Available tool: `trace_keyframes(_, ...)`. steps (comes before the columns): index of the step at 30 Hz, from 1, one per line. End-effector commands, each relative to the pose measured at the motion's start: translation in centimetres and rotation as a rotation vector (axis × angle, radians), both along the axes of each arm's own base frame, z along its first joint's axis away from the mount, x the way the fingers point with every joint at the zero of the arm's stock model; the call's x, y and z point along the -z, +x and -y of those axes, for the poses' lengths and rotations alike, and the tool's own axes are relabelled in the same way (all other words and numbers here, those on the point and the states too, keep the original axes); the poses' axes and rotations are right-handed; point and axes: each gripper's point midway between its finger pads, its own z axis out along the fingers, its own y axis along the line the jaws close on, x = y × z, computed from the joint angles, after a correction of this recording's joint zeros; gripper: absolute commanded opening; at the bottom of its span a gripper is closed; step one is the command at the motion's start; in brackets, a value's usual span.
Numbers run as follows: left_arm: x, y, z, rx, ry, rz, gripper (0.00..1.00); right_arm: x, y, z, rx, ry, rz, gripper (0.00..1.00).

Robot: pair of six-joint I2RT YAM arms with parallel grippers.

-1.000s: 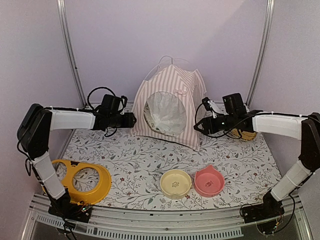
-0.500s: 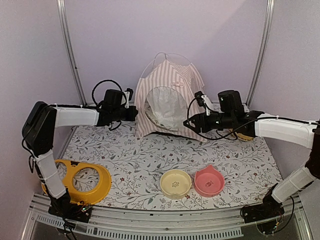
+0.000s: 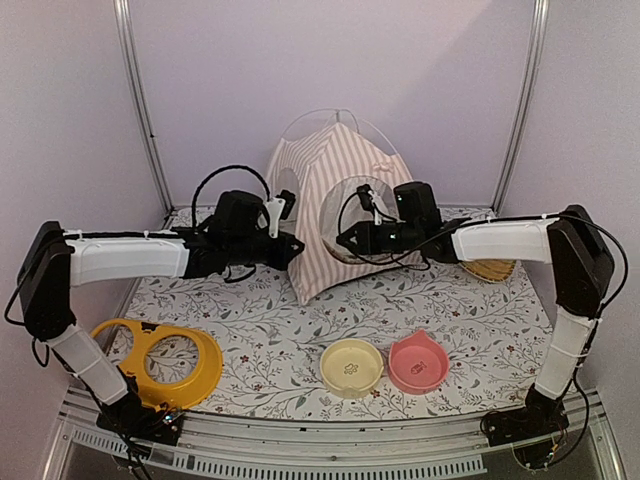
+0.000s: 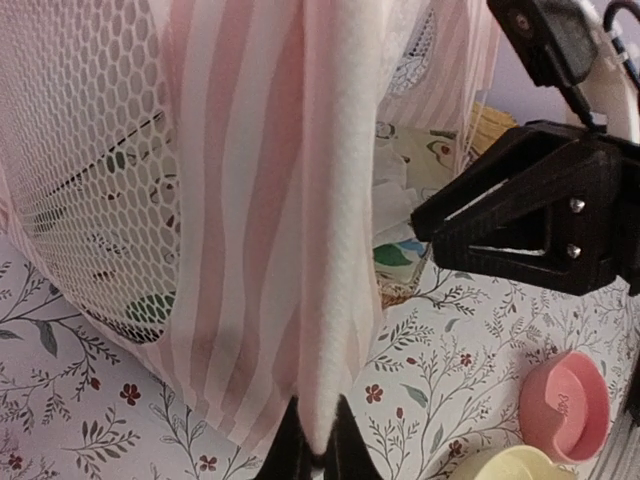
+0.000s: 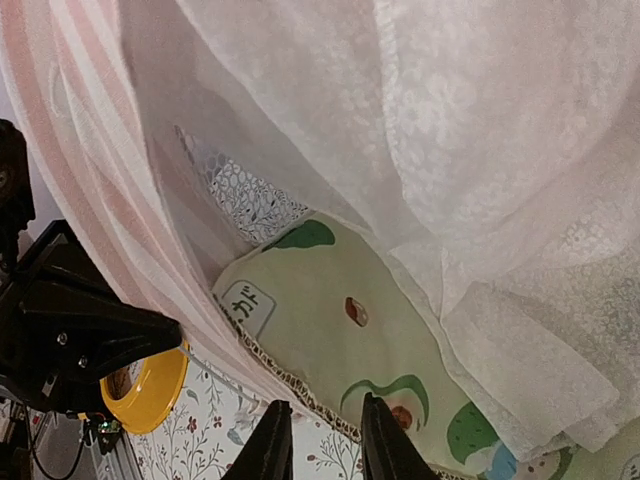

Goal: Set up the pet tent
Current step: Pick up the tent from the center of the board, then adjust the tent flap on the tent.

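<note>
1. Pinching the tent (image 4: 250, 200) by its white corner seam, the left claw (image 4: 314, 455) is clenched.
2. It stands at the table's (image 3: 250, 320) back centre.
3. At its doorway, the right claw (image 5: 318, 445): grip unclear.
4. The tag (image 5: 248, 300) on the cushion (image 5: 340, 270) is unreadable.

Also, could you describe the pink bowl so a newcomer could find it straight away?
From the striped pet tent at the back of the floral table, come toward the near edge. Of two bowls side by side, the pink bowl is the right-hand one, next to the cream bowl.
</note>
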Motion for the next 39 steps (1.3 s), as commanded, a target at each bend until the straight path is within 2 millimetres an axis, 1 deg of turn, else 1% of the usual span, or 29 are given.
trace_keyframes(1, -0.6, -1.0, 0.0, 0.009, -0.024, -0.01, 0.0, 1.0, -0.4, -4.1, -0.084, 0.057, -0.028, 0.25)
trace_keyframes(3, -0.8, -1.7, 0.6, 0.048, -0.027, -0.008, 0.0, 3.5, 0.0, -5.5, -0.104, 0.035, -0.073, 0.25)
trace_keyframes(6, -1.8, -2.5, 1.0, 0.082, -0.039, -0.004, 0.0, 7.8, 1.4, -6.1, -0.064, -0.046, -0.155, 0.26)
trace_keyframes(8, -3.6, -3.1, 1.1, 0.101, -0.082, 0.005, 0.0, 11.3, 2.3, -5.6, -0.014, -0.136, -0.206, 0.26)
trace_keyframes(9, -4.6, -3.4, 1.2, 0.111, -0.108, 0.01, 0.0, 13.7, 2.5, -5.1, 0.011, -0.193, -0.24, 0.27)
trace_keyframes(10, -5.8, -3.8, 1.3, 0.121, -0.138, 0.017, 0.0, 15.2, 2.5, -4.6, 0.03, -0.235, -0.263, 0.28)
trace_keyframes(12, -7.9, -4.3, 1.3, 0.137, -0.187, 0.035, 0.0, 17.5, 2.6, -3.5, 0.073, -0.314, -0.296, 0.31)
trace_keyframes(14, -9.2, -4.6, 1.2, 0.147, -0.214, 0.05, 0.0, 18.1, 2.7, -2.8, 0.096, -0.353, -0.299, 0.36)
trace_keyframes(15, -9.2, -4.6, 1.0, 0.14, -0.209, 0.049, 0.0, 17.9, 2.7, -2.6, 0.103, -0.361, -0.295, 0.39)
trace_keyframes(17, -8.0, -3.9, 0.4, 0.096, -0.172, 0.033, 0.0, 16.2, 2.7, -2.8, 0.092, -0.331, -0.27, 0.45)
trace_keyframes(19, -5.6, -2.8, -0.9, 0.011, -0.115, -0.015, 0.0, 13.0, 2.2, -3.5, 0.054, -0.259, -0.211, 0.52)
trace_keyframes(21, -2.7, -2.1, -2.3, -0.078, -0.054, -0.077, 0.0, 8.9, 1.4, -4.3, 0.001, -0.185, -0.133, 0.58)
trace_keyframes(23, -0.5, -1.7, -3.3, -0.139, -0.014, -0.129, 0.0, 4.9, 0.0, -5.1, -0.062, -0.125, -0.039, 0.64)
trace_keyframes(24, 0.2, -1.7, -3.4, -0.152, -0.007, -0.146, 0.0, 3.2, -1.0, -5.6, -0.089, -0.104, 0.005, 0.67)
trace_keyframes(26, 0.9, -1.8, -3.4, -0.155, -0.011, -0.161, 0.0, 0.2, -2.6, -5.8, -0.136, -0.075, 0.102, 0.71)
trace_keyframes(28, 1.1, -1.9, -3.4, -0.155, -0.017, -0.165, 0.0, -2.0, -3.6, -5.6, -0.137, -0.057, 0.174, 0.74)
trace_keyframes(29, 1.0, -1.9, -3.4, -0.154, -0.019, -0.163, 0.0, -2.5, -3.7, -5.2, -0.123, -0.056, 0.193, 0.76)
trace_keyframes(31, 0.9, -2.0, -3.2, -0.149, -0.022, -0.162, 0.0, -3.8, -3.2, -3.8, -0.049, -0.061, 0.238, 0.8)
trace_keyframes(32, 0.8, -2.1, -3.2, -0.145, -0.025, -0.162, 0.0, -3.8, -2.8, -3.0, -0.003, -0.075, 0.25, 0.84)
trace_keyframes(33, 0.7, -2.1, -3.2, -0.141, -0.028, -0.162, 0.0, -4.2, -2.3, -2.4, 0.041, -0.083, 0.268, 0.93)
trace_keyframes(34, 0.5, -2.1, -3.1, -0.137, -0.031, -0.16, 0.0, -3.7, -2.0, -1.6, 0.082, -0.102, 0.271, 0.96)
trace_keyframes(37, 0.3, -2.4, -3.0, -0.129, -0.036, -0.159, 0.0, -3.2, -0.8, 0.0, 0.197, -0.127, 0.289, 1.0)
trace_keyframes(39, 0.1, -2.5, -3.1, -0.129, -0.04, -0.158, 0.0, -2.4, 0.5, 0.9, 0.279, -0.15, 0.295, 0.99)
